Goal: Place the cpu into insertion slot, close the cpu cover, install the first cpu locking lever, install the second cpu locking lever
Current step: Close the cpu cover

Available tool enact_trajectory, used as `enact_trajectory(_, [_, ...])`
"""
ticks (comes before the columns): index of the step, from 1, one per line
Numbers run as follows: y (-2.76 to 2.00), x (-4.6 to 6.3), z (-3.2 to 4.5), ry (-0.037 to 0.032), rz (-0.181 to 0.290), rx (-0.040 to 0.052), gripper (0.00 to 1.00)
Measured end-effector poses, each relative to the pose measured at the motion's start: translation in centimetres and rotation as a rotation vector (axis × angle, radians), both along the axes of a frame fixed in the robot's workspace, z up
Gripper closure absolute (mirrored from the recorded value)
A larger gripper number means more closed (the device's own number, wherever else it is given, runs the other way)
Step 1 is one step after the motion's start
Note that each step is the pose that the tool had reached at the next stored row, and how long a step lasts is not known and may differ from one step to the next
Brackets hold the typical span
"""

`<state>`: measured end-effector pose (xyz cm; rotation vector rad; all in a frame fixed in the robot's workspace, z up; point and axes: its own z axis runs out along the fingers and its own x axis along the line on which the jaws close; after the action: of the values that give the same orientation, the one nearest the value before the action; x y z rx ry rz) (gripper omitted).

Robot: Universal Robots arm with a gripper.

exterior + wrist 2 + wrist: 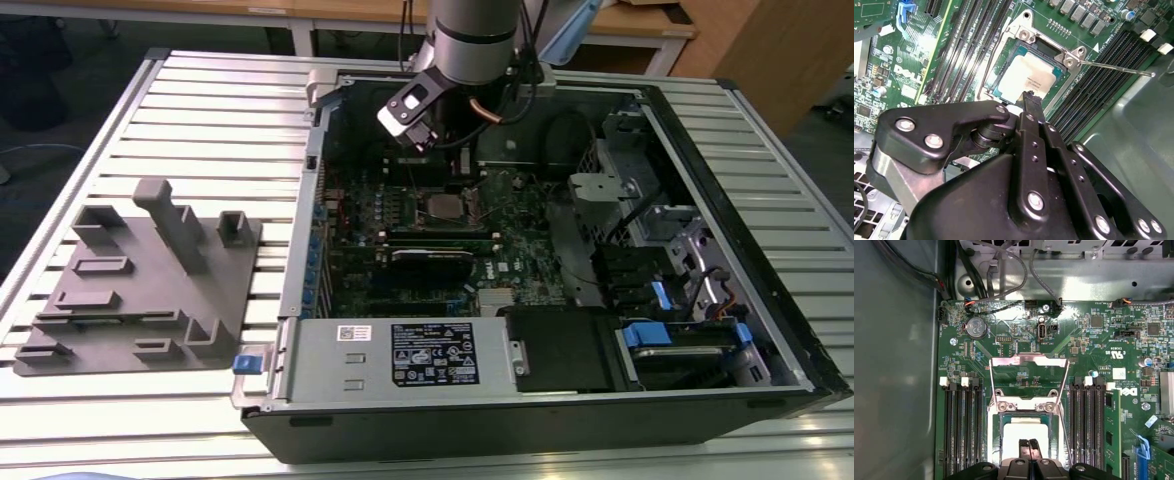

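1. My jaws are clenched with nothing between them. The fingertips [1024, 446] meet over the cpu [1026, 75], and I cannot tell whether they touch it.
2. The cpu lies flat inside the insertion slot [1026, 51].
3. The cpu cover [1030, 360] stands swung open, clear of the slot.
4. A thin locking lever [1116, 68] juts out unlatched across the memory slots [1104, 95].
5. The open computer case [534, 430] rests on the slatted counter [200, 110].
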<state>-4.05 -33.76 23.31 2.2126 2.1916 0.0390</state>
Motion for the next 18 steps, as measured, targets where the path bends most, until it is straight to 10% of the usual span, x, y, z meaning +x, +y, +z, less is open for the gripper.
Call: enact_trajectory(18, [0.0,0.0,0.24,0.0001,0.0,-0.0002,0.89])
